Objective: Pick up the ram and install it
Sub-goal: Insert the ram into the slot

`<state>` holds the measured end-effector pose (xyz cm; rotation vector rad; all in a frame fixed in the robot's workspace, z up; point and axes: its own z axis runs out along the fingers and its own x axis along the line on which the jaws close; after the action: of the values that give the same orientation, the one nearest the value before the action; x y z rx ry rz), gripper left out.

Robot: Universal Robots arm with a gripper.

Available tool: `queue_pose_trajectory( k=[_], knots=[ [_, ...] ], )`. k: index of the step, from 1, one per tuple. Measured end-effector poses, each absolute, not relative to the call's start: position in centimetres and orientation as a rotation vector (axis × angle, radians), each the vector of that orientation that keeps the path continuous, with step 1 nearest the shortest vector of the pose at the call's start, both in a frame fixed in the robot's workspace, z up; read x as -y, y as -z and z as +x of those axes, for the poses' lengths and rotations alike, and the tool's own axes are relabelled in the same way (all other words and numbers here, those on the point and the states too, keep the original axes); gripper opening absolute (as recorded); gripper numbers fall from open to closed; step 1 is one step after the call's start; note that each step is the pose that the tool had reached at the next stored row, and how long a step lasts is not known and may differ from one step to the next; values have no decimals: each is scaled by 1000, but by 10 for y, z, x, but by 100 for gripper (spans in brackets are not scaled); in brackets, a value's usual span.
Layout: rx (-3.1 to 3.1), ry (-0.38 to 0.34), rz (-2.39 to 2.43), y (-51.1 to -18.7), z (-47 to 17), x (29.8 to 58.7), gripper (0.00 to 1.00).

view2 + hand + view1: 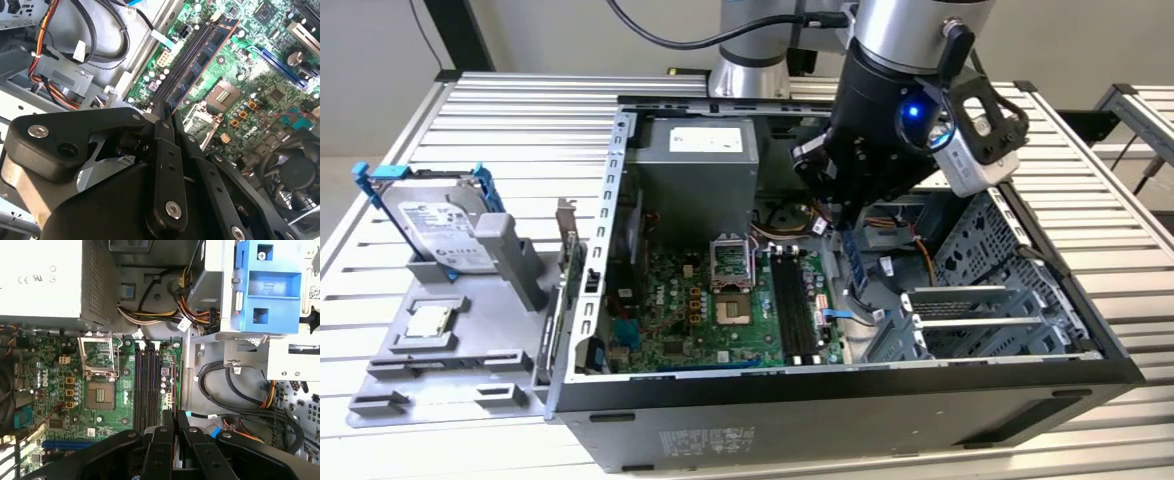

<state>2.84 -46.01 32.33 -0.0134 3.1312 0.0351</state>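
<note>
While the arm leans into the open computer case (pixel 854 410) from the upper right of the exterior view, the gripper (pixel 851 225) hangs above the motherboard (pixel 700 320) with its black fingers (pixel 165 145) pinched narrowly on the middle of the ram (pixel 205 62). In the second wrist view the stick juts straight out from the fingertips, a long dark board with a row of bluish chips and a reddish edge, running in line with the black memory slots (pixel 182 60) just beside it. In the first wrist view it shows edge-on as a thin line between the fingertips, next to the slots (pixel 147 390) and not seated in any of them. In the exterior view it sits just to the exterior view's right of the slots, near the middle of the frame; whether its lower edge touches the board cannot be told. An open processor socket (pixel 100 392) lies on the far side of the slots from the ram, and a grey power supply (pixel 700 165) fills the case's upper part. At the exterior view's left, outside the case, a grey tray (pixel 467 300) on the slatted table (pixel 520 110) carries a hard drive (pixel 434 230) standing in a blue bracket (pixel 367 185) and a square silver processor chip (pixel 427 320) lying flat.
</note>
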Motion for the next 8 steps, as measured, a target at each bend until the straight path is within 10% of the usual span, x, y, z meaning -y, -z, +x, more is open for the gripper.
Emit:
queue_pose_trajectory(
  k=[8],
  knots=[
    [-3131, -28, 7, -316, 26, 454, 0]
  ],
)
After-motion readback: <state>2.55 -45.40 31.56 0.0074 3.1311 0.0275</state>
